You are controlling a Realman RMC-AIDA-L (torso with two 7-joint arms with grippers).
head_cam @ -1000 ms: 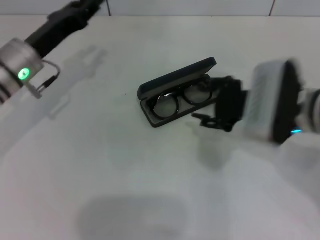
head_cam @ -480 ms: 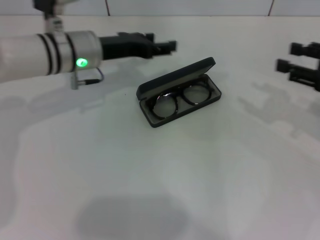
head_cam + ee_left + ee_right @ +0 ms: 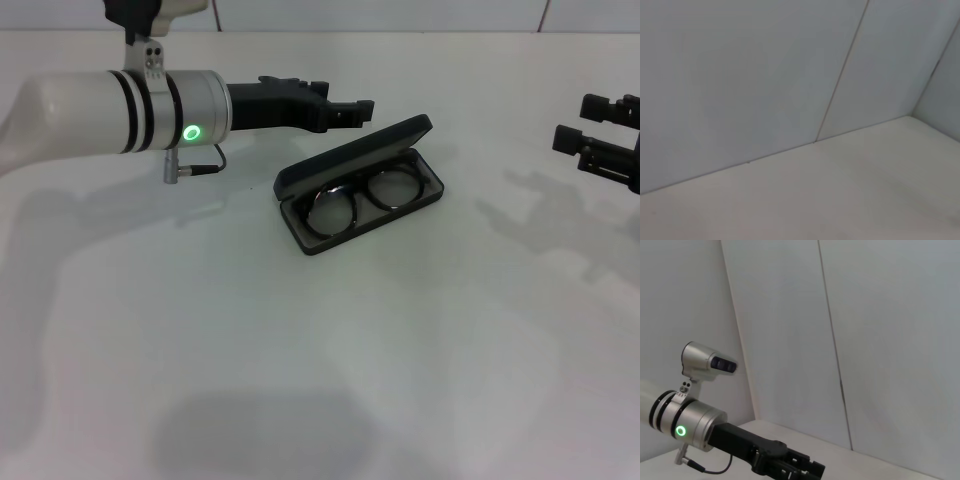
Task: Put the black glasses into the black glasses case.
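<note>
glasses (image 3: 362, 197) lie in the open case (image 3: 330, 170); left gripper (image 3: 352, 109) beside its lid, right gripper (image 3: 590, 125) well apart, fingers spread; can't tell the left's

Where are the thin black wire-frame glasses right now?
In the head view, the black wire-frame glasses lie inside the open matte-black hard case near the table's centre, just below the left gripper.

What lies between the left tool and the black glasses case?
In the head view the stretch is bare table: the left tool hovers just beyond the open lid of the black glasses case, with nothing between them.
</note>
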